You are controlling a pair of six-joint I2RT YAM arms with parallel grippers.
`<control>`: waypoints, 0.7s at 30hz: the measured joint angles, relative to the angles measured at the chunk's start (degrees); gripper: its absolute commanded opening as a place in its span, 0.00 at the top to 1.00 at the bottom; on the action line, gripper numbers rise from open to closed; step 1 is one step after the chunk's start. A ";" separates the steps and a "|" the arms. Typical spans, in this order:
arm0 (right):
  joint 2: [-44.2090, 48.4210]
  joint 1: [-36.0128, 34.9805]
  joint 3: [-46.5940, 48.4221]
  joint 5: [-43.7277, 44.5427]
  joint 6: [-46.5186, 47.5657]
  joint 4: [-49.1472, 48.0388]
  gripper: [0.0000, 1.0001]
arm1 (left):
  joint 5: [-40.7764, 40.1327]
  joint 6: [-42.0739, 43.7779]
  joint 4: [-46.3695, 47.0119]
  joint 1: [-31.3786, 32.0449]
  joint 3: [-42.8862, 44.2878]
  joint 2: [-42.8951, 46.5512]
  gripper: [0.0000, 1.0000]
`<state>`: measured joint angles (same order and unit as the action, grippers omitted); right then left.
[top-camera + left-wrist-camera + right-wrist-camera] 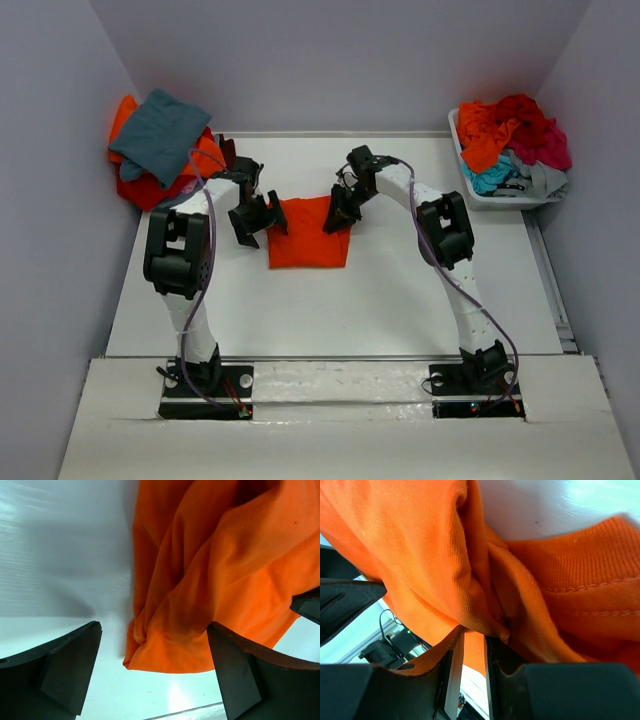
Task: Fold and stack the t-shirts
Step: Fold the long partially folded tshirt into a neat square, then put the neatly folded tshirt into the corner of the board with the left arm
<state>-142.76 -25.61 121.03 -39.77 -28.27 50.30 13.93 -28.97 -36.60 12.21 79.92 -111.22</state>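
- Far left: a stack [155, 165] of orange and red shirts with a teal-grey shirt [160, 130] on top. I take these as the finished ones, though the stack sits rather loosely.
- My left gripper [155, 665] is spread as wide as it goes and holds nothing. It hovers at the left edge of the orange shirt [310, 240], with cloth lying between the fingers but not pinched.
- The orange shirt lies mid-table, between my two grippers, as a rough rectangle. Its far edge is bunched and lifted, so I judge the fold only part done.
- My right gripper [474, 636] is nearly closed on a pinch of the orange shirt at its far right corner.
- Far right: a white bin [480, 195] with a heap [515, 130] of crumpled shirts in red, orange, magenta, turquoise and grey. All of those are left to fold.
- The table [400, 300] is white, smooth and slightly glossy.
- Plain pale walls [350, 60] close it in on the left, far and right sides.
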 measured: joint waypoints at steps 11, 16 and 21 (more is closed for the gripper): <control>-0.13 0.00 0.13 -0.09 0.07 0.09 0.72 | 11.41 -2.51 11.96 -2.34 -9.05 2.64 0.01; -0.22 0.02 0.24 -0.11 0.35 0.24 0.72 | 19.54 -6.56 20.85 -4.26 -14.27 3.76 0.01; -0.22 0.02 0.24 -0.15 0.59 0.24 0.72 | 22.36 -8.87 24.55 -5.51 -16.24 3.87 0.01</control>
<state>-142.98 -25.58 121.27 -39.92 -27.68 50.54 36.29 -37.85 -12.05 6.70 63.68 -107.35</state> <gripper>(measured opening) 0.283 0.986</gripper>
